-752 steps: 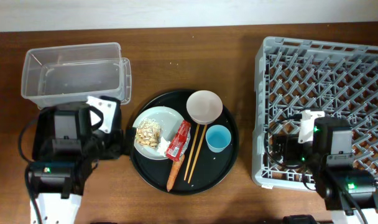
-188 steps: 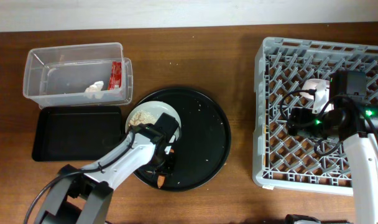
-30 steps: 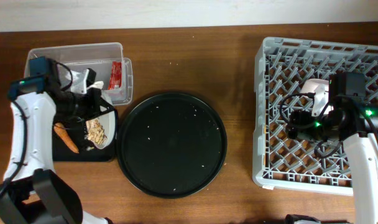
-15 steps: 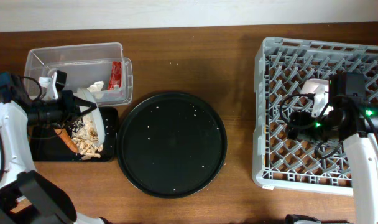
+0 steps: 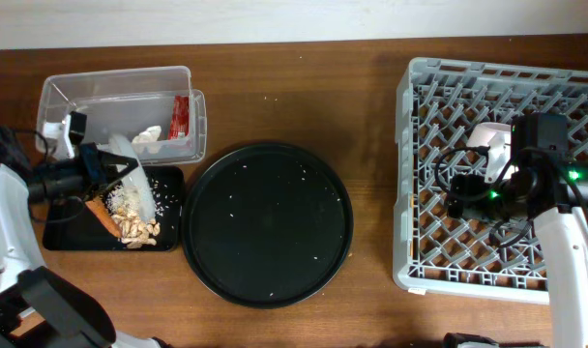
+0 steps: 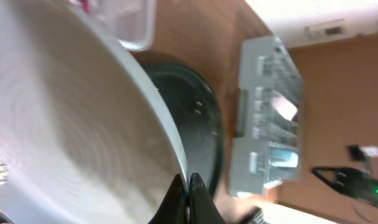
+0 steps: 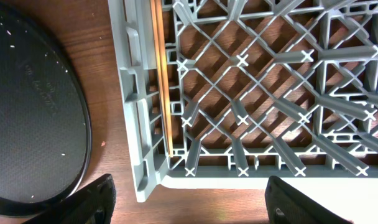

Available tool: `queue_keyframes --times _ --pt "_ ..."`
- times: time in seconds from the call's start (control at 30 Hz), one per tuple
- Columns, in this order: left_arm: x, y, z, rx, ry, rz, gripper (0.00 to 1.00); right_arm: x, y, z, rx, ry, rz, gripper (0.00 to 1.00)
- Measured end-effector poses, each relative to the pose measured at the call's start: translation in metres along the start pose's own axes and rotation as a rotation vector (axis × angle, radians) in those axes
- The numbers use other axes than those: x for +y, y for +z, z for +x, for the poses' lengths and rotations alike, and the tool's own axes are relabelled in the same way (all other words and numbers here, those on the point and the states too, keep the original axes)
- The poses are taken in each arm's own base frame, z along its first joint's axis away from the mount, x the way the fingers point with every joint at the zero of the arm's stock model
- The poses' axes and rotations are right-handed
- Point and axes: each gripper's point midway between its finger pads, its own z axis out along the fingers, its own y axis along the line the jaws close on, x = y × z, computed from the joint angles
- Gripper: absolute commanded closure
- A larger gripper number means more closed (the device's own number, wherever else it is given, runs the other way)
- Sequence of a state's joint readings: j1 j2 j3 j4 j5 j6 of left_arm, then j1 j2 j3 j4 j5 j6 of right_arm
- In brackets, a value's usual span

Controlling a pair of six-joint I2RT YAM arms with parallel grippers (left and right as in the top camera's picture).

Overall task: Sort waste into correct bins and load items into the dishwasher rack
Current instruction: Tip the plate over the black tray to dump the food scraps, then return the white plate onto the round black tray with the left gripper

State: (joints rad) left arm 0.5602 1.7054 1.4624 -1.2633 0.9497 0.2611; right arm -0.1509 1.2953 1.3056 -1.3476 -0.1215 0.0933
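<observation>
Brown wood table [image 5: 304, 97] carries everything. Closest to the near edge, at the middle, lies the round tray [image 5: 265, 222], bare but for pale specks. Just beside it, toward the left edge, sits the black bin [image 5: 67, 232]. The carrot [image 5: 102, 215] and a heap of scraps [image 5: 137, 228] lie inside it. Above the bin the left gripper [image 5: 99, 166] has its fingers pinched on the rim of the plate [image 5: 137, 182]. The plate stands steeply tilted, with its low edge over the scraps. The left wrist view shows that gripper [image 6: 186, 198] clamped on the plate's [image 6: 64, 118] rim. Along the right edge stands the rack [image 5: 526, 97]. The right gripper [image 5: 455, 196] hangs over its left part. In the right wrist view the right gripper's [image 7: 189, 183] fingers are spread wide with nothing between them, above the rack's [image 7: 251, 81] left wall. A pair of chopsticks lies along the inside of that wall. Farthest, in the far left corner, the tub [image 5: 57, 97] holds the wrapper [image 5: 181, 116] by its right wall and the tissue [image 5: 147, 137] near the plate's upper edge.
</observation>
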Motion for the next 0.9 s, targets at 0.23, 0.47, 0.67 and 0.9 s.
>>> queue_keyframes --times 0.23,0.47,0.67,0.9 --pt "-0.006 -0.003 0.007 0.012 -0.002 0.047 1.00 0.000 0.000 0.001 0.003 0.001 0.000 0.23" --pt "-0.009 -0.004 0.008 0.010 0.028 0.066 1.00 0.000 0.000 0.001 0.003 0.000 0.000 0.23" --pt "-0.010 -0.007 0.004 -0.017 0.040 0.091 1.00 0.000 0.000 0.001 0.003 0.000 0.000 0.23" --pt "-0.017 -0.008 0.010 -0.001 0.010 0.126 1.00 0.000 0.000 0.001 0.004 0.001 0.000 0.23"
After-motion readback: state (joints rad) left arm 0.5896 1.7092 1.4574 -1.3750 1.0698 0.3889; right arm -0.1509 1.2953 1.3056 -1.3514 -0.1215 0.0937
